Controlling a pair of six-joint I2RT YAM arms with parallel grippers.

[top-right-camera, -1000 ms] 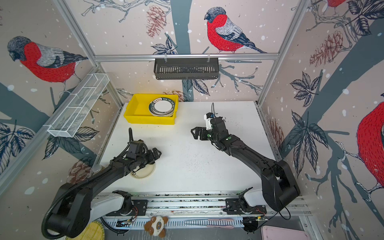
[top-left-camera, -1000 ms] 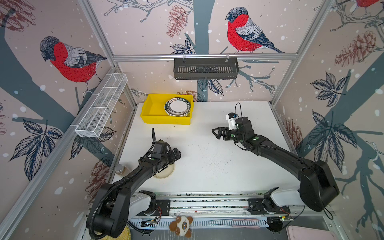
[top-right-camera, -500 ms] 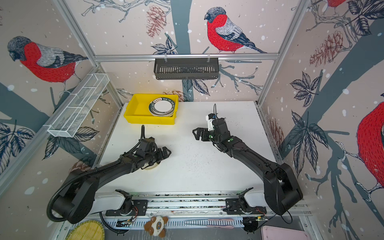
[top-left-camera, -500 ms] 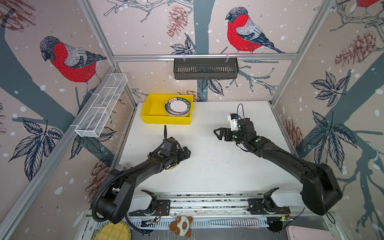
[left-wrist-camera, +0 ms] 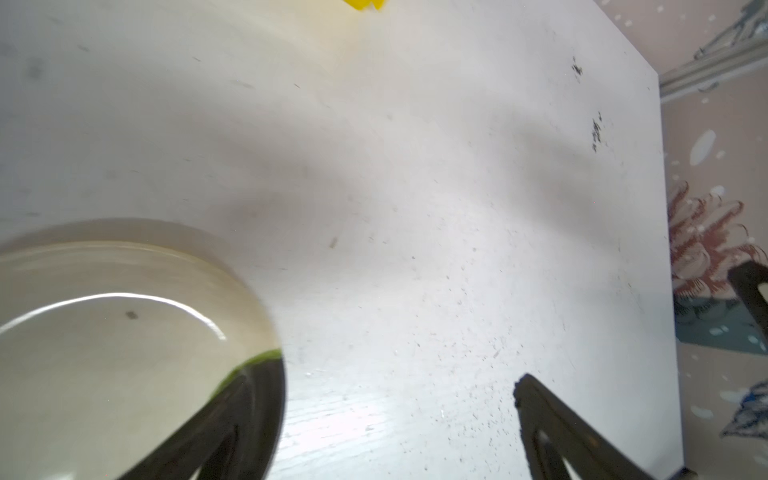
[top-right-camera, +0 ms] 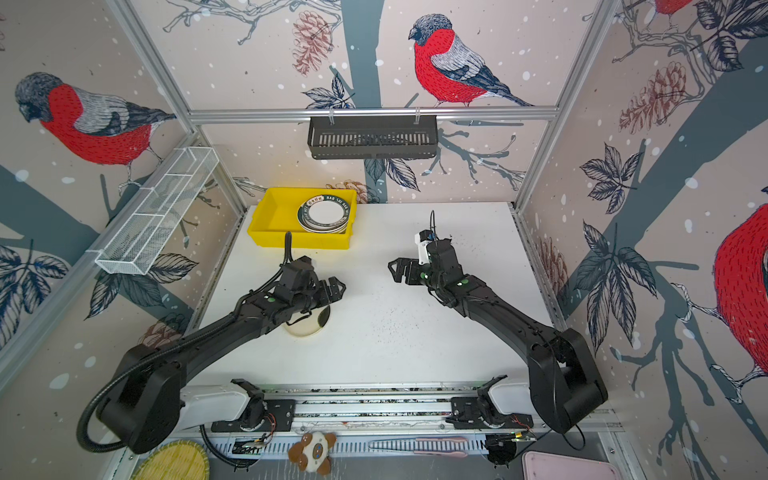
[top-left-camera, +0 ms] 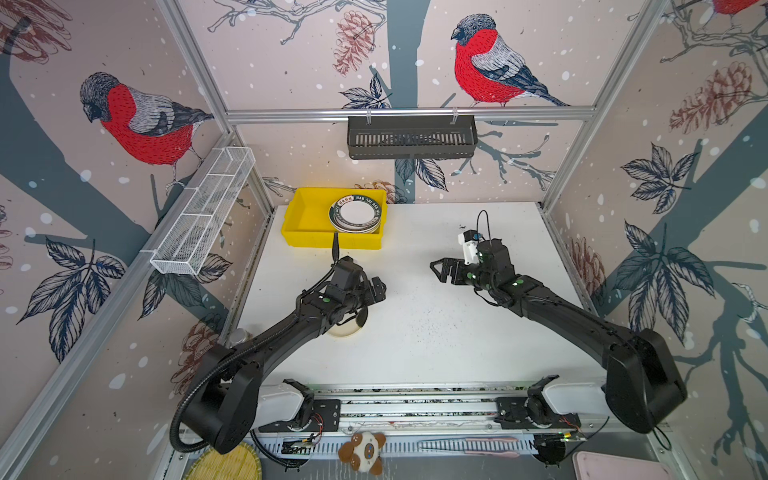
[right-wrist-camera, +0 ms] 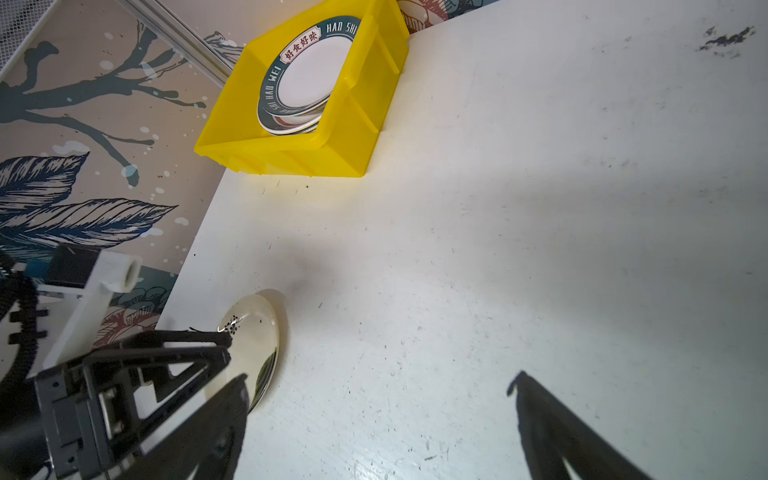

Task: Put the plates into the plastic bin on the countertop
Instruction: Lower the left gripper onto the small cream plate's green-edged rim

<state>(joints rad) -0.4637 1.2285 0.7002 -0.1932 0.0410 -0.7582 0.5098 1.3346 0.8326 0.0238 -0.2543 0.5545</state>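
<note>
The yellow plastic bin [top-left-camera: 305,218] [top-right-camera: 272,216] [right-wrist-camera: 357,124] stands at the back left of the white countertop [top-left-camera: 436,332]. A stack of dark-rimmed plates [top-left-camera: 355,212] [top-right-camera: 323,214] [right-wrist-camera: 309,70] lies in its right half. One cream plate [top-left-camera: 347,331] [top-right-camera: 303,330] [left-wrist-camera: 104,353] [right-wrist-camera: 253,332] lies flat on the countertop, partly hidden by the left arm. My left gripper [top-left-camera: 372,301] [top-right-camera: 330,301] [left-wrist-camera: 395,374] is open just above that plate's edge, one finger over the rim. My right gripper [top-left-camera: 437,271] [top-right-camera: 395,271] [right-wrist-camera: 379,380] hangs open and empty over the middle right.
A black slotted basket [top-left-camera: 411,137] hangs on the back wall. A white wire basket [top-left-camera: 203,212] hangs on the left wall. In front of the rail lie a woven bamboo disc [top-left-camera: 224,463], a plush toy [top-left-camera: 363,451] and a pink tray [top-left-camera: 619,467].
My left gripper has swung right and away from the front, coming over the cream plate's far edge. The right gripper has barely shifted. Both stay open.
</note>
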